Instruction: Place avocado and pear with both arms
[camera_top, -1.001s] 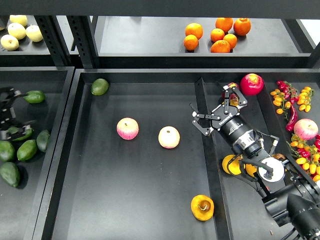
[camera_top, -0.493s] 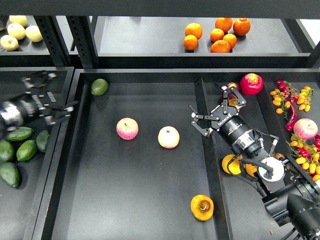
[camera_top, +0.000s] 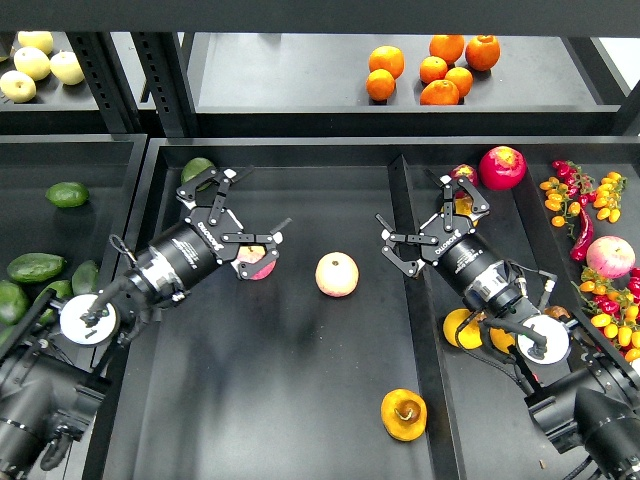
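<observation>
1. Left gripper (camera_top: 243, 212): fingers spread apart, holding nothing, poised over the middle tray (camera_top: 300, 400) at its upper left. One finger tip overlaps the pink-yellow apple (camera_top: 258, 262) lying just beneath it; contact cannot be told.
2. Right gripper (camera_top: 432, 222): fingers spread apart, holding nothing, sitting over the divider (camera_top: 420, 340) between the middle tray and the right tray (camera_top: 470, 440).
3. Pear (camera_top: 404, 414): orange-yellow, squat, brown stem in a dark dimple. Lies alone on the middle tray floor toward 5 o'clock, just left of the divider, well apart from both grippers.
4. Avocado (camera_top: 36, 266): dark green, elongated, in the left tray (camera_top: 60, 150) with other green fruit toward 9 o'clock of the view. Which of these is the task's own cannot be told for certain.
5. Second apple (camera_top: 337, 274): near the middle tray's centre, between the two grippers, apart from both.
6. Rounder green fruit (camera_top: 196, 168): middle tray's 11 o'clock corner, partly behind the left gripper.
7. Oranges (camera_top: 432, 68): clustered on the upper shelf (camera_top: 280, 80) at 12 o'clock.
8. Red round fruit (camera_top: 503, 167): right tray, 1 o'clock of the right gripper.
</observation>
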